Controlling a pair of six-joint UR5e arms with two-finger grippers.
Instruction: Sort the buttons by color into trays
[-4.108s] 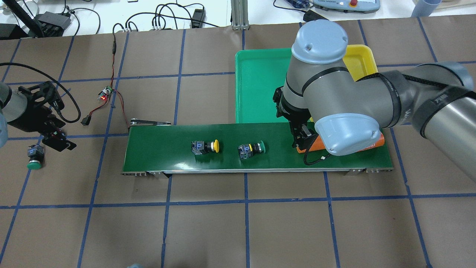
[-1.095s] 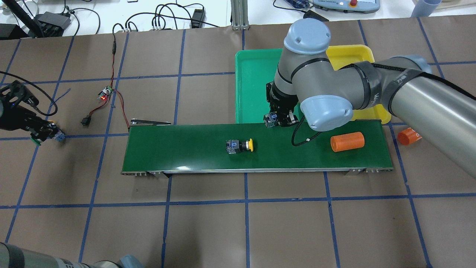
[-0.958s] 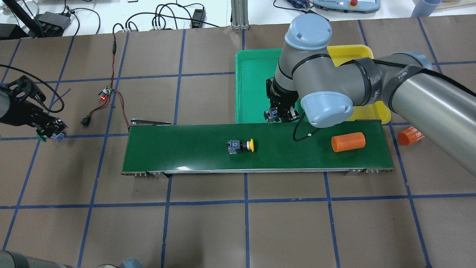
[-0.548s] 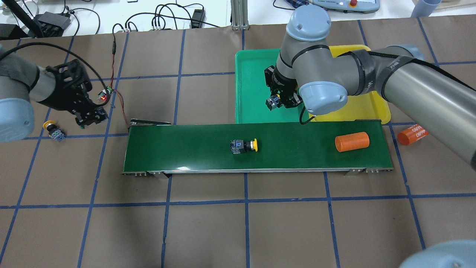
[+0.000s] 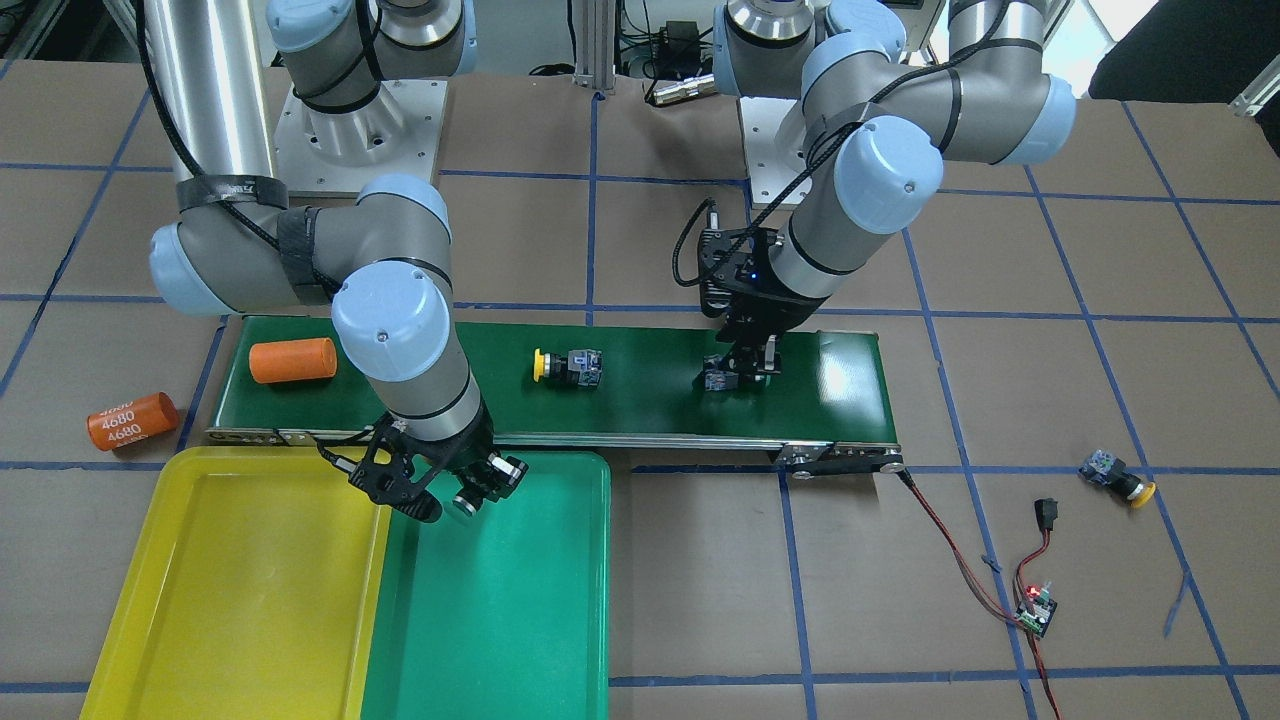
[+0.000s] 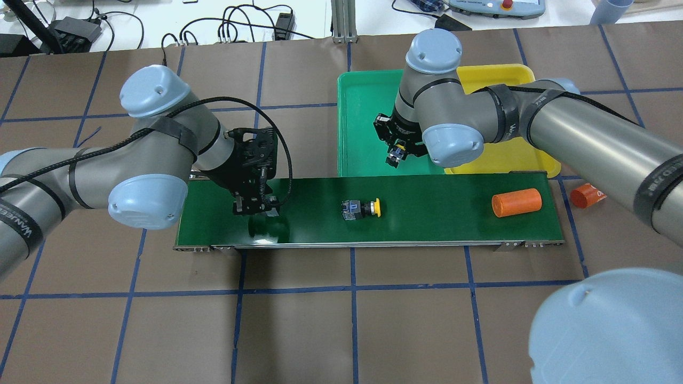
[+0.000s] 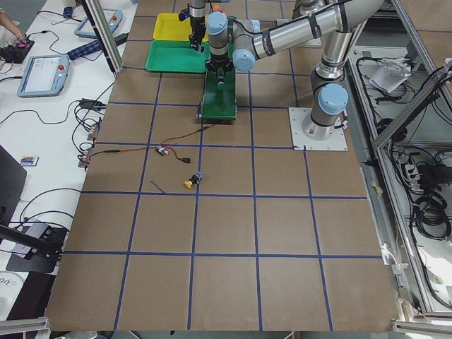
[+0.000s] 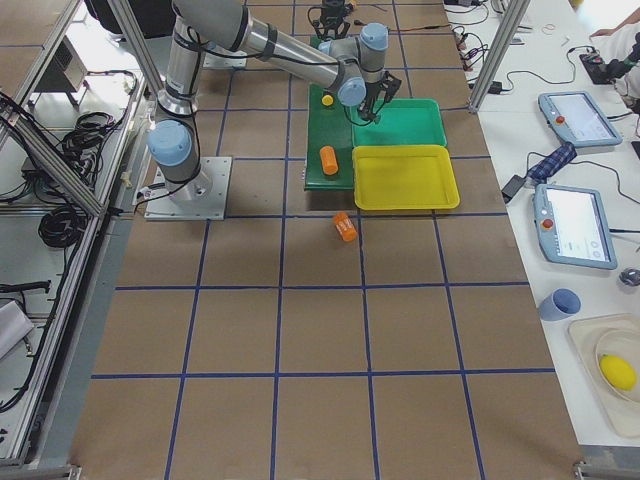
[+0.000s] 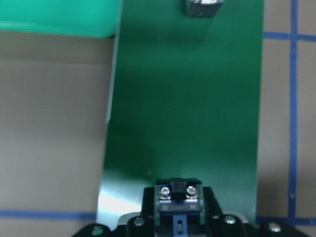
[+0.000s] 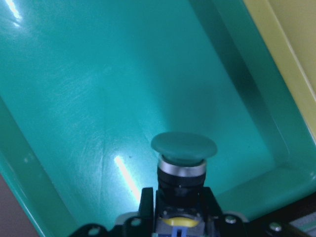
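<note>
My right hand (image 6: 395,156) is closed on a green-capped button (image 10: 183,144). It grips the black body, with the cap pointing down. It hangs over the green tray (image 6: 363,106), near the corner next to the yellow tray (image 6: 507,77), and the button is clear of the tray floor. The two trays sit side by side, touching, just beyond the conveyor belt (image 6: 427,213).

My left hand (image 6: 256,205) is clamped on the blocky body of a second button (image 9: 178,196), low over the belt's left end. Its cap faces away from every camera, so I can't make out the colour. I also can't tell whether it touches the belt.

A yellow-capped button (image 6: 363,208) lies on its side near the middle of the belt, between my two hands, with its cap towards the right end. Another yellow-capped button (image 5: 1117,476) lies on the brown surface (image 6: 320,330), well off the belt's left end and near a small circuit board (image 5: 1036,607) with red wires.

One orange cylinder (image 6: 516,202) lies on the belt's right end. A second, labelled orange cylinder (image 5: 132,420) lies on the surface just past that end.
</note>
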